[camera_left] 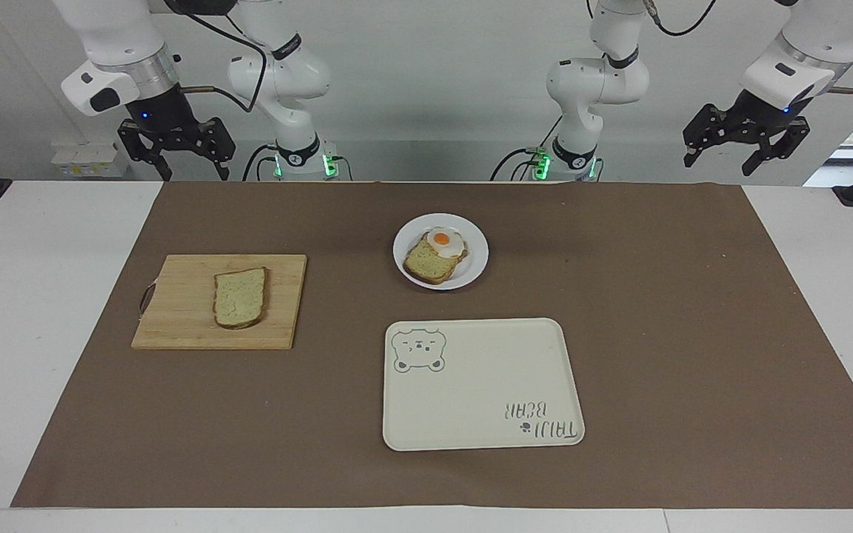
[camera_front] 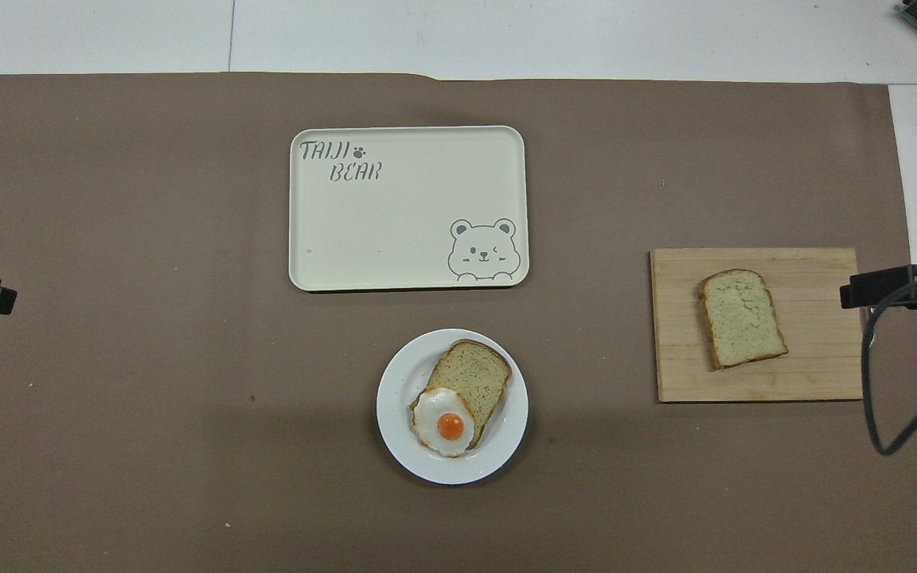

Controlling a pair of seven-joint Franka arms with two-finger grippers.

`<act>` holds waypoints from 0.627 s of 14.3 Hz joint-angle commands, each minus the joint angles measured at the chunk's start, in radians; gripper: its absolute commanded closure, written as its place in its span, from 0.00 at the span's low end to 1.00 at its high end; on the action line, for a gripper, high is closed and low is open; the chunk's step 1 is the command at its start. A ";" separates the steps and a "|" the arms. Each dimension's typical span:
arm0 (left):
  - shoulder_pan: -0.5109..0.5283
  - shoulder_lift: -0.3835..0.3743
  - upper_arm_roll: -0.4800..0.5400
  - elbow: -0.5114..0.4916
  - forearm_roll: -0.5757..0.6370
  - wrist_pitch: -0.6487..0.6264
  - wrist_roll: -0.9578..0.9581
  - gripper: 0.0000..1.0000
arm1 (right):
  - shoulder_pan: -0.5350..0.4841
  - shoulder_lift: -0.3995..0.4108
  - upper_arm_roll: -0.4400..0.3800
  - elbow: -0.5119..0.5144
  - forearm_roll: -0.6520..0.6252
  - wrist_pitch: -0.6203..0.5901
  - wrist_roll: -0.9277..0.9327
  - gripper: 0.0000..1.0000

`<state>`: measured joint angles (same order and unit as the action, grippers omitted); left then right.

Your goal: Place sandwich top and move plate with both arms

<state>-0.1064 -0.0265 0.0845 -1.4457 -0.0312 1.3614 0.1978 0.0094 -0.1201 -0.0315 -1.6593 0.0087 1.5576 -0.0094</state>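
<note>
White round plate (camera_left: 474, 270) with egg-topped bread slice (camera_front: 466, 382) sat nearest us; plain speckled sandwich top (camera_left: 240, 297) lay on wooden cutting board (camera_left: 175, 326) toward our right arm's end, cream bear tray (camera_front: 395, 239) farthest. Left gripper (camera_left: 743, 152) and right gripper (camera_left: 175, 159) hung open, empty.

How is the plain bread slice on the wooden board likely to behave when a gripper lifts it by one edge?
The sandwich top lies flat on the cutting board, so an edge grip looks awkward. It looks thin and probably light; whether it sags cannot be told. Its crust probably offers a firmer hold than the speckled face.
</note>
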 commanded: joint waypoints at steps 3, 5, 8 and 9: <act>0.010 -0.029 -0.003 -0.035 0.010 0.013 -0.008 0.00 | -0.006 -0.009 0.002 -0.008 -0.012 0.005 -0.003 0.00; 0.010 -0.029 -0.003 -0.035 0.017 0.018 -0.011 0.00 | -0.012 -0.009 0.002 -0.011 -0.012 0.015 0.000 0.00; 0.010 -0.029 -0.003 -0.035 0.031 0.030 -0.012 0.00 | -0.016 -0.009 0.002 -0.023 -0.012 0.053 0.002 0.00; 0.010 -0.029 -0.003 -0.035 0.031 0.030 -0.012 0.00 | -0.017 -0.007 0.002 -0.025 -0.012 0.059 0.002 0.00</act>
<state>-0.0987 -0.0276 0.0845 -1.4460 -0.0204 1.3674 0.1965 0.0050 -0.1201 -0.0359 -1.6641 0.0087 1.5862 -0.0094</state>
